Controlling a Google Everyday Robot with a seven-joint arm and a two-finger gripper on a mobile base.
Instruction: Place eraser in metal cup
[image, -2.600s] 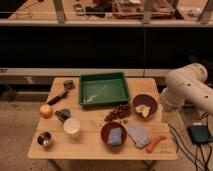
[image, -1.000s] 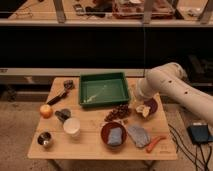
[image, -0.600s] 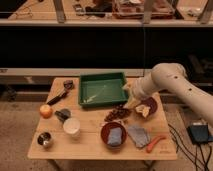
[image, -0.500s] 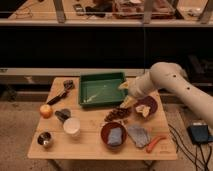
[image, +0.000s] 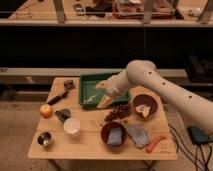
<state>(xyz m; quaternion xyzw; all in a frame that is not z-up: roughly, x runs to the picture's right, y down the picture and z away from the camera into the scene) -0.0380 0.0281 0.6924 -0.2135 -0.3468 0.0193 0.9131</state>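
Observation:
The eraser (image: 62, 115), a small dark grey lump, lies on the left part of the wooden table (image: 90, 150), just above the white cup (image: 72, 126). The metal cup (image: 45, 139), small and shiny, stands at the front left corner, left of and below the white cup. My gripper (image: 103, 94) hangs over the right part of the green tray (image: 89, 82), on a white arm reaching in from the right. Its two pale fingers stand apart and hold nothing. It is well right of the eraser and the metal cup.
An orange fruit (image: 46, 110) sits at the left edge. A black tool (image: 62, 93) lies at the back left. A dark cluster (image: 119, 111), a brown bowl (image: 145, 105), a second brown bowl holding a grey-blue pad (image: 114, 135), a loose grey pad (image: 136, 135) and an orange stick (image: 155, 143) fill the right half.
The arm has swung from the table's right side leftward. The gripper has moved from near the right brown bowl to over the green tray. The objects have not moved.

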